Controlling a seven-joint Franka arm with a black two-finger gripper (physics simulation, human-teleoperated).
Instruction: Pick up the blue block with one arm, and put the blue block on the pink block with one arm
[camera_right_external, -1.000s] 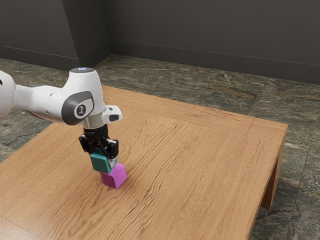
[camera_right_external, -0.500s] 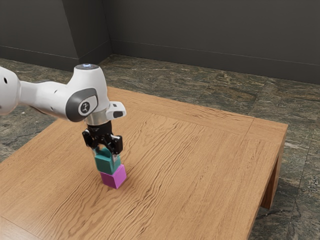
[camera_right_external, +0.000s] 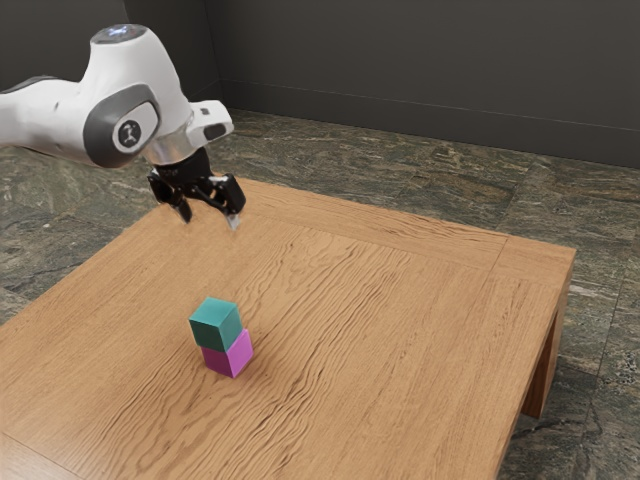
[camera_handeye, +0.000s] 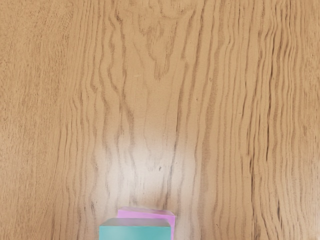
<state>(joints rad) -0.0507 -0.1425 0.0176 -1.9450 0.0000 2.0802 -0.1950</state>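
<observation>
Sitting on the pink block (camera_right_external: 232, 356), the blue block (camera_right_external: 214, 321) makes a little tower on the bench (camera_right_external: 400, 300).
The gripper (camera_right_external: 210, 216) hangs high up, well apart, its fingers (camera_right_external: 231, 213) wide and holding nothing.

Blue block (camera_right_external: 215, 323) atop pink block (camera_right_external: 228, 354), empty tool (camera_right_external: 210, 218) aloft

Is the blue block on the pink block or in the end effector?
On it. The blue block rests atop the pink block, slightly offset; the end effector hangs open above, holding nothing.
</observation>
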